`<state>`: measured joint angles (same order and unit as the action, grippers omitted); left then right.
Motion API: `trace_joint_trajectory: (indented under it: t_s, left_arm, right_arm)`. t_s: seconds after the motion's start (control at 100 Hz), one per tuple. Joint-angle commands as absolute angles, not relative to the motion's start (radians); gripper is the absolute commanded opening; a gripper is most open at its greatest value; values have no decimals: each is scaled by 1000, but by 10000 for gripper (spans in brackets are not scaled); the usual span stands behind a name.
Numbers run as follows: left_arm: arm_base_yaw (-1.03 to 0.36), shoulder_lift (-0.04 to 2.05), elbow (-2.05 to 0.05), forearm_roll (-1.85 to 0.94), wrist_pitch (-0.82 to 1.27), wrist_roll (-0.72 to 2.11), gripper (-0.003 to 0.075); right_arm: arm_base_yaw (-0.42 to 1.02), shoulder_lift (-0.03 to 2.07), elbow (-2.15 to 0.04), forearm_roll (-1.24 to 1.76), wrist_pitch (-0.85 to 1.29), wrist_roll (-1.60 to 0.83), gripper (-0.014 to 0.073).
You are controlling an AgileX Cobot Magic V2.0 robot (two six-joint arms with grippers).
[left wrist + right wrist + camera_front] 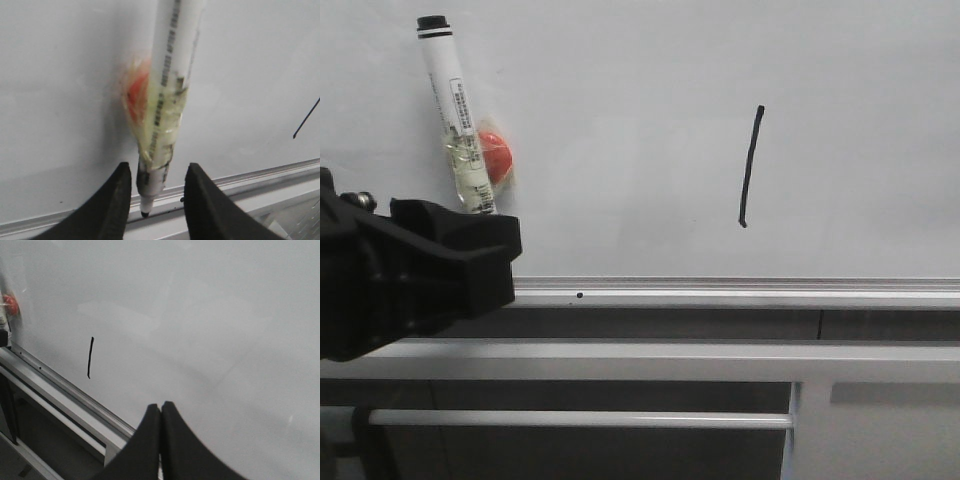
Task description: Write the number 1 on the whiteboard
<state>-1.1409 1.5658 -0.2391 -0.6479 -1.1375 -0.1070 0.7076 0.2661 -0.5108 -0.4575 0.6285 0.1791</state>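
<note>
- The number 1 (751, 167), a thin black, slightly slanted marker stroke with a tiny hook at its foot, already stands on the large white glossy whiteboard (650, 70), right of centre in the front view and well above the board's silver aluminium bottom rail (740, 292).
- The white marker pen with a black cap (456, 115) sits against the board at the upper left, fixed by a red round holder (496, 156) wrapped in yellowish clear tape.
- The left gripper (152, 197) has its black fingers (112, 207) spread apart on either side of the pen's lower end; they do not seem to touch the barrel, though the close view makes this hard to judge.
- The right gripper (160, 440) has its fingers pressed together and holds nothing, hanging before bare board well apart from the stroke.
- Judgement: the writing looks done and the pen parked, so the step in hand is letting go and backing off.
- To do it well, the left arm should draw straight back from the board with fingers wide, so neither snags the tape nor tips the pen loose.
- It should keep clear of the stroke, since fresh ink smears easily.
</note>
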Motion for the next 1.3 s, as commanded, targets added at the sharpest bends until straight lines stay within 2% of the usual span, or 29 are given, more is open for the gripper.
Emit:
trace_joint_trajectory:
  t_s: [0.0,0.32,0.39,0.49,0.52,0.82,1.06,1.29]
  left_arm:
    - [-1138,1519,-241,-631,-1383,-117,236]
    - [-1138,1412,-150,-612,-1383,-117,222]
    - [-1138,1392,-135,-603,-1383,-117,169]
    - [-1138,1379,-106,-601,-1383,-117,7]
    - [-1138,1376,-98,-601,-1383,-115,-19]
    - [-1138,1376,-32,-598,-1383,-115,-20]
    - [-1138,1376,-4,-585,-1383,-109,-20]
    - [-1138,1376,10,-553,-1383,-105,-20]
  right_arm:
    - [704,274,-538,-491,571,182,-64]
    - [704,274,-503,-499,574,182,-64]
    - [704,274,-486,-499,574,182,-64]
    - [704,274,-482,-499,570,182,-63]
    - [704,274,-482,-499,561,183,-63]
    - [704,216,-458,-431,404,269,-63]
    - [704,112,-241,-435,232,301,-63]
    - [704,104,-99,-473,11,301,-63]
